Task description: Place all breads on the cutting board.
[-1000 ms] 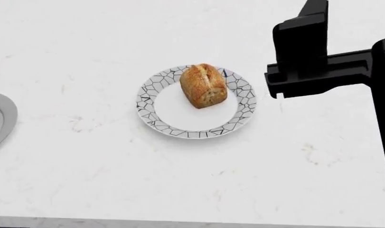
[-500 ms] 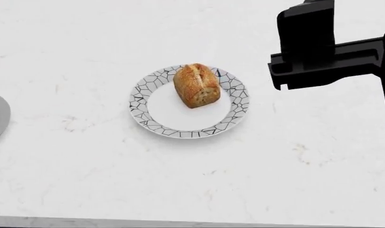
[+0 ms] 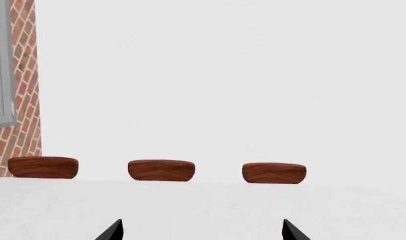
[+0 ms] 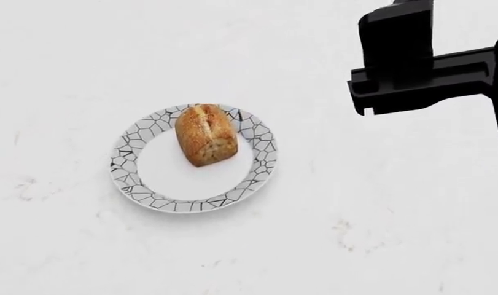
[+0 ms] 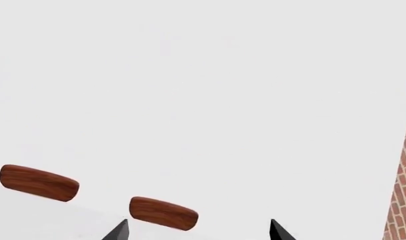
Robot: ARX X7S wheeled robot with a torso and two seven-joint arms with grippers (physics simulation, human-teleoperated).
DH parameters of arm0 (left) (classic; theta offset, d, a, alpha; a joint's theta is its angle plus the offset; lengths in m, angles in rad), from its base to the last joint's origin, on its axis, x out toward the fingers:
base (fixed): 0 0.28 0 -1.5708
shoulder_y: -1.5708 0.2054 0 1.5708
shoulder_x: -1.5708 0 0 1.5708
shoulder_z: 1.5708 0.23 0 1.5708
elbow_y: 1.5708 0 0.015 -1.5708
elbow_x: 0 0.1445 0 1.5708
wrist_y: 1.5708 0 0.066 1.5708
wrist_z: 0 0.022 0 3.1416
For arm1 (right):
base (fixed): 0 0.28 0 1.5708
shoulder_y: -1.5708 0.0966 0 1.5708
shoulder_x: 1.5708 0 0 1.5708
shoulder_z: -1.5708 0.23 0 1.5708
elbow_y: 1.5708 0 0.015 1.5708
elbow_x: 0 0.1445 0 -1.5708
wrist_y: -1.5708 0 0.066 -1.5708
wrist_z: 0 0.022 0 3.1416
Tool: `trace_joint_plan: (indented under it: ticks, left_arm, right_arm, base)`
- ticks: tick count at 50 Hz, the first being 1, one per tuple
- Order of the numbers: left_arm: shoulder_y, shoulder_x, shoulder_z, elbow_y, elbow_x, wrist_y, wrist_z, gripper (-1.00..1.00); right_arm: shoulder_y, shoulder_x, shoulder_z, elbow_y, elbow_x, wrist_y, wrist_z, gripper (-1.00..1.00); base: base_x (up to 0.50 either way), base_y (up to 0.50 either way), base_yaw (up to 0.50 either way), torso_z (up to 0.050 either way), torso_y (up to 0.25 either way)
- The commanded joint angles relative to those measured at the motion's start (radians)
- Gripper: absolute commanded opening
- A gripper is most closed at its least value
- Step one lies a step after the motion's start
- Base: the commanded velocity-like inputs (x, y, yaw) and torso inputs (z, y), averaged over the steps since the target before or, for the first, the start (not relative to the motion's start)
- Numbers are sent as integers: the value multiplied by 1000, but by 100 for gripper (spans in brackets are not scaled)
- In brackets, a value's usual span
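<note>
Bread: I see one oblong roll (image 4: 205, 134) with a split top and speckled crust, lying left of centre in my head view, on the upper half of a plate.
Plate: white with a black crackle rim (image 4: 193, 158), flat on the white marbled worktop (image 4: 355, 209).
Right arm: a black block (image 4: 412, 61) at the upper right of my head view, well apart from the roll.
Right claw: (image 5: 198, 231) only two dark tips show at the bottom edge, spread apart, nothing between them.
Left claw: (image 3: 200, 231) the same, tips spread wide and holding nothing.
Far edge: three brown wooden pieces (image 3: 161, 170) in a row in the left wrist view; brick wall (image 3: 19, 90) at the side.
</note>
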Motion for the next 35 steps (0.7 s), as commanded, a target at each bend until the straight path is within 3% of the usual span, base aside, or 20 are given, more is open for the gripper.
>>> trace_joint_plan:
  ticks: [1,15,35]
  left_arm:
    - [-22,-19,36,-9,-19,22,-23,100]
    - [-45,-32,48,-4,-9,48,-18,100]
    - [-191,3,234,-84,-77,66,-79,100]
  right_arm:
    - [2,12,-11,-4,4,-14,2,100]
    - [-4,20,-17,-1,7,-36,1,100]
    - [-46,29,-19,-18,-39,-58,-36,100]
  base:
    - [340,-242,0,0,0]
    - [338,-365,0,0,0]
    - [331,-337,0,0,1]
